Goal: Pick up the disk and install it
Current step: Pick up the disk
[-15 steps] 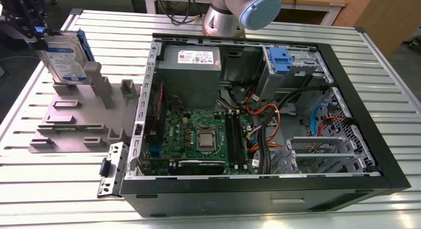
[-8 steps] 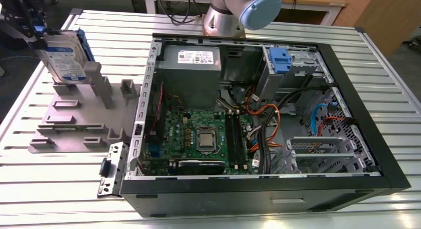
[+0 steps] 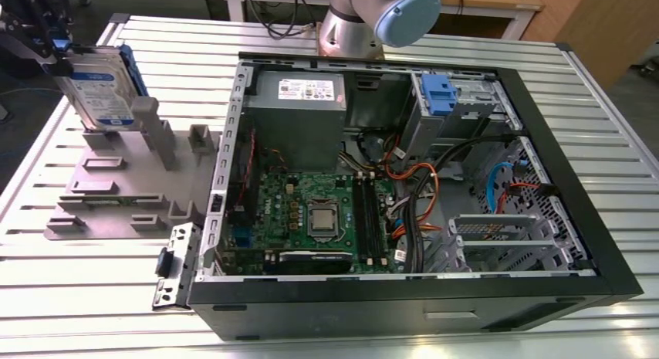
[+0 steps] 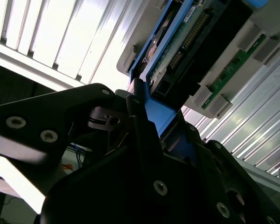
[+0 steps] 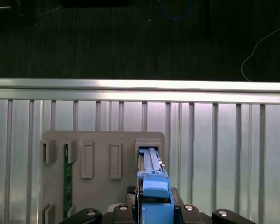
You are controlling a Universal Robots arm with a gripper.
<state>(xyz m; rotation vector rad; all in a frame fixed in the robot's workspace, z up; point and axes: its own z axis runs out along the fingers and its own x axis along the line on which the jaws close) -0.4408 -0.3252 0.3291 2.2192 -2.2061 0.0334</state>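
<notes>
Left of the open computer case (image 3: pixel 412 301) in the exterior view, the disk (image 3: pixel 100 93) is stood on end in a slot of a grey holder (image 3: pixel 108 197), its long axis nearly upright. Its blue-framed upper end is clamped by the gripper (image 3: pixel 62 59).

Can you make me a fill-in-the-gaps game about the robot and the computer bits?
1. The gripper is shut on the ____.
2. The disk has a bracket coloured ____.
3. The disk stands ____ at the grey holder, not flat.
4. The computer case has its side ____, not closed.

Missing words: disk, blue, upright, open.
</notes>
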